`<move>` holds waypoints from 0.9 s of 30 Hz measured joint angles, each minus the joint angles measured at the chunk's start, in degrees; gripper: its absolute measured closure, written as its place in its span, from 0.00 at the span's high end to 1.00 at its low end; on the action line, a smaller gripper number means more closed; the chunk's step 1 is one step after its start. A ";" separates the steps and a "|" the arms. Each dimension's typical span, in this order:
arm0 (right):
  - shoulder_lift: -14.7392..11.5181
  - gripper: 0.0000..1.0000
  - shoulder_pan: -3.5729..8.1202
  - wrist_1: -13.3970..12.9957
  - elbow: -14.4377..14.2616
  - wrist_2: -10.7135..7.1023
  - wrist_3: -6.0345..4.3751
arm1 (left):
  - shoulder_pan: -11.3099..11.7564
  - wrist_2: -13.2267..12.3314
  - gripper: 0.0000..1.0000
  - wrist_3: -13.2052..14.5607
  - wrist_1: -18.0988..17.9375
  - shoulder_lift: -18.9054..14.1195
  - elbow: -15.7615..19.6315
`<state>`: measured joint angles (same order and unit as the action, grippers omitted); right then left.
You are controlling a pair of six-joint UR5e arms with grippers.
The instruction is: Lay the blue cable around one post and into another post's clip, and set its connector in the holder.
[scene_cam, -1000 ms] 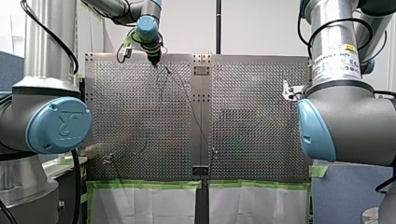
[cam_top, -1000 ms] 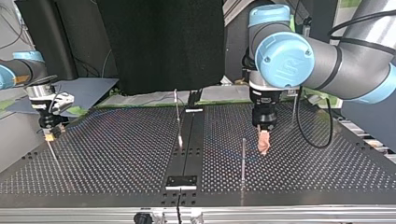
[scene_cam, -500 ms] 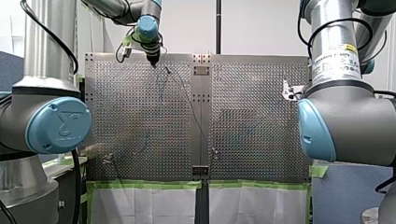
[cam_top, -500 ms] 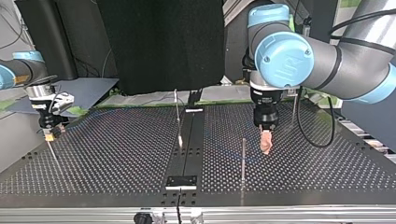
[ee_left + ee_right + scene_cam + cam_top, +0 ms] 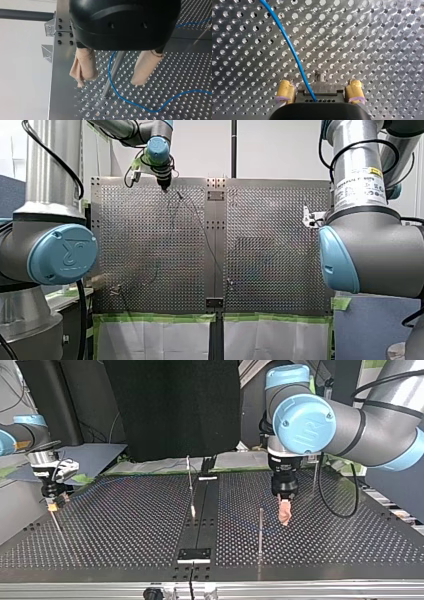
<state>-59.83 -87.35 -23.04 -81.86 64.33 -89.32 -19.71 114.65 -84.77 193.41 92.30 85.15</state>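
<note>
Curving round the foot of a post [image 5: 118, 62], the blue cable [image 5: 294, 54] has its first bend laid, by my reckoning; the clip and holder steps look undone. The left pincer [image 5: 108, 82] hangs released, with a beige pad on either side of that post. Well away from the post, the right pincer [image 5: 319, 85] has the cable running in between its yellow pads, and I cannot tell whether it grips. I count one cable, two pincers and at least three posts on the counter [image 5: 125, 525].
</note>
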 joint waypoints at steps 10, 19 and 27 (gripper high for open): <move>0.00 0.98 0.06 0.00 -0.01 -0.01 -0.01 | -0.96 -1.04 1.00 -1.26 -1.15 -0.04 0.94; -0.01 0.98 0.09 0.00 -0.01 -0.06 0.00 | -2.82 -5.53 1.00 -5.78 -5.65 -0.08 5.45; 0.00 0.98 0.11 0.05 0.06 -0.08 0.00 | -3.03 -10.04 1.00 -10.28 -10.17 -0.07 9.94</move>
<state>-59.84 -87.24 -22.99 -81.80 64.25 -89.31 -22.73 104.61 -95.05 183.23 92.23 95.09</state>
